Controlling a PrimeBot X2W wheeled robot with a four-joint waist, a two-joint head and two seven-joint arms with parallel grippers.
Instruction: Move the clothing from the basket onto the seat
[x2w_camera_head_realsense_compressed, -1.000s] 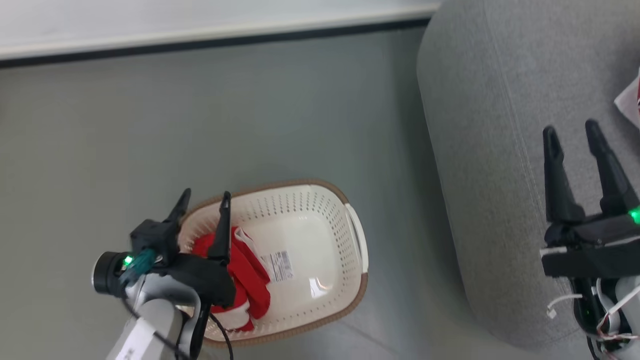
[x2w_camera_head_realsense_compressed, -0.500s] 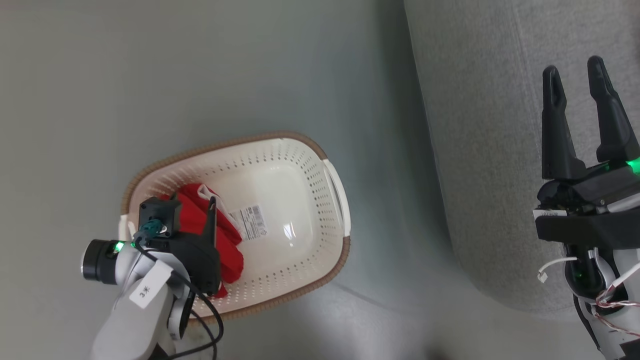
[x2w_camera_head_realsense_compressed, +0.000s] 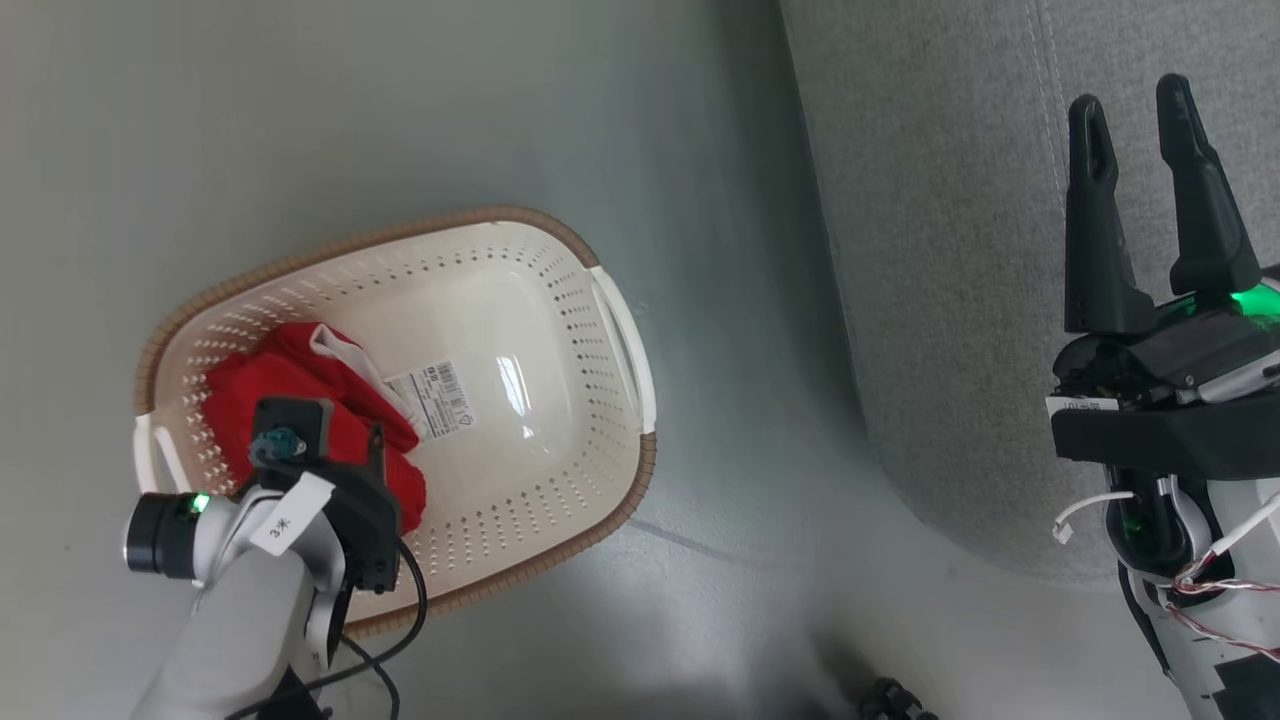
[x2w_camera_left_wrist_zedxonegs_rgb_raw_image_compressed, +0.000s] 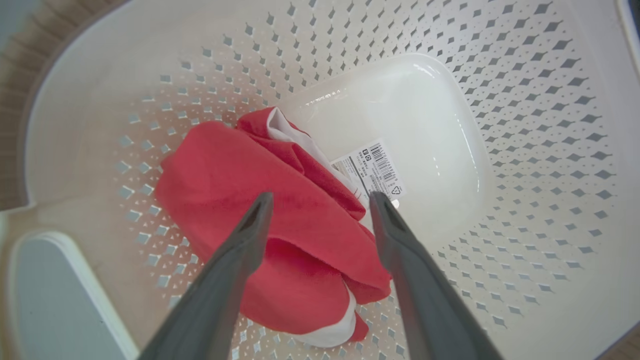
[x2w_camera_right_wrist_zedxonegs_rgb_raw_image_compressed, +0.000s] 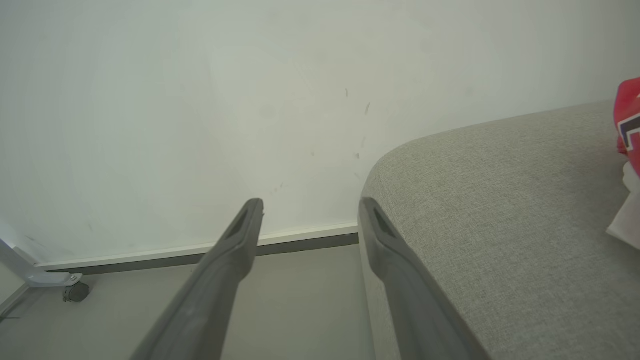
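Observation:
The cream basket (x2w_camera_head_realsense_compressed: 400, 232) with a brown rim stands on the floor left of the grey seat (x2w_camera_head_realsense_compressed: 950, 250). Red clothing (x2w_camera_head_realsense_compressed: 250, 385) with white trim lies bunched in the basket's left end. My left gripper (x2w_camera_head_realsense_compressed: 340, 445) points down into the basket above it. In the left wrist view the left gripper (x2w_camera_left_wrist_zedxonegs_rgb_raw_image_compressed: 321, 199) is open, its fingers straddling the red clothing (x2w_camera_left_wrist_zedxonegs_rgb_raw_image_compressed: 225, 180) with nothing gripped. My right gripper (x2w_camera_head_realsense_compressed: 1130, 95) stands open over the seat, empty. In the right wrist view another red piece of clothing (x2w_camera_right_wrist_zedxonegs_rgb_raw_image_compressed: 631, 117) lies on the seat (x2w_camera_right_wrist_zedxonegs_rgb_raw_image_compressed: 500, 210) at the right edge.
A barcode sticker (x2w_camera_head_realsense_compressed: 432, 398) lies on the basket's bare floor. Grey floor (x2w_camera_head_realsense_compressed: 700, 150) separates basket and seat. The right wrist view shows a white wall (x2w_camera_right_wrist_zedxonegs_rgb_raw_image_compressed: 200, 100), a dark skirting line and a caster wheel (x2w_camera_right_wrist_zedxonegs_rgb_raw_image_compressed: 75, 292) at lower left.
The head camera has tilted, shifting the whole picture. My left gripper has turned downward and dropped into the basket over the red clothing. Both grippers stay open.

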